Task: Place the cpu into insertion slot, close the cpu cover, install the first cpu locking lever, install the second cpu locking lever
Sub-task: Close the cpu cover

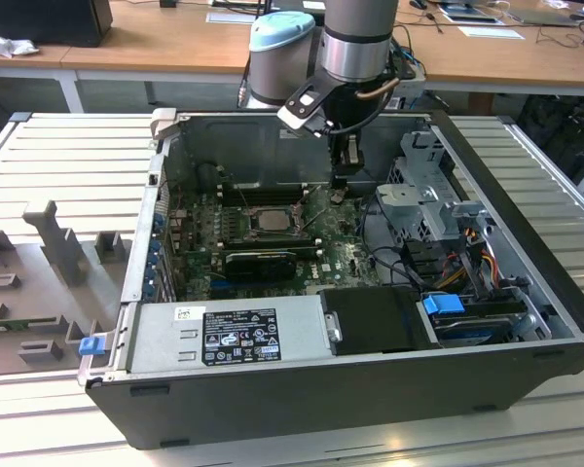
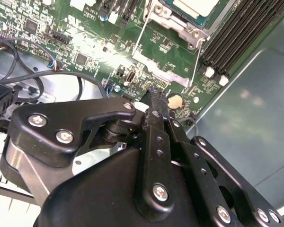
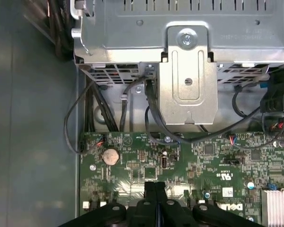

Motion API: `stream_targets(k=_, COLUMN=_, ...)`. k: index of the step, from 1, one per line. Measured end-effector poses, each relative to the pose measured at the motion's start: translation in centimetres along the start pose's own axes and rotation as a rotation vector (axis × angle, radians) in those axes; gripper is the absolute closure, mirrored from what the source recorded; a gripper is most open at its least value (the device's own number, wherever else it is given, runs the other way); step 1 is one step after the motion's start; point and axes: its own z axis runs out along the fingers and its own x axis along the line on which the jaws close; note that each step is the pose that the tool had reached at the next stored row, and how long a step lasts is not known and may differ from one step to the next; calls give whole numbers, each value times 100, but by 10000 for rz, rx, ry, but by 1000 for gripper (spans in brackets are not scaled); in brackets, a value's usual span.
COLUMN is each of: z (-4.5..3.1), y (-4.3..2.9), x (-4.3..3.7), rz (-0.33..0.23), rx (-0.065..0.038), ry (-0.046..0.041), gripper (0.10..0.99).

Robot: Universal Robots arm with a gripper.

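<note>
while black jaws meet, square silvery cpu [image 1: 272, 219]

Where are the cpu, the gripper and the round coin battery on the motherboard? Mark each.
cpu [image 1: 270, 219]: exterior view, middle of its pale metal face.
gripper [image 3: 155, 184]: first wrist view, midway between its shut fingertips.
coin battery [image 3: 110, 155]: first wrist view, middle of its round silver top.
</note>
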Motion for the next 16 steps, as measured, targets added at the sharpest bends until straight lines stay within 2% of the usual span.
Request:
stream_targets(k=2, z=18, y=5, x=-4, rz=0, rx=1, ry=22, gripper=980)
stream_targets(k=7, z=52, y=5, x=-4, rz=10, rx=3, ry=150, gripper=980)
stream_targets(k=9, z=76, y=6, x=-5, rz=8, rx=4, ry=151, gripper=980)
stream_targets(k=13, z=189, y=6, x=-10, rz=9, rx=4, ry=151, gripper=980)
stream_targets(k=16, z=193, y=1, x=-11, rz=10, rx=32, ry=148, gripper=980)
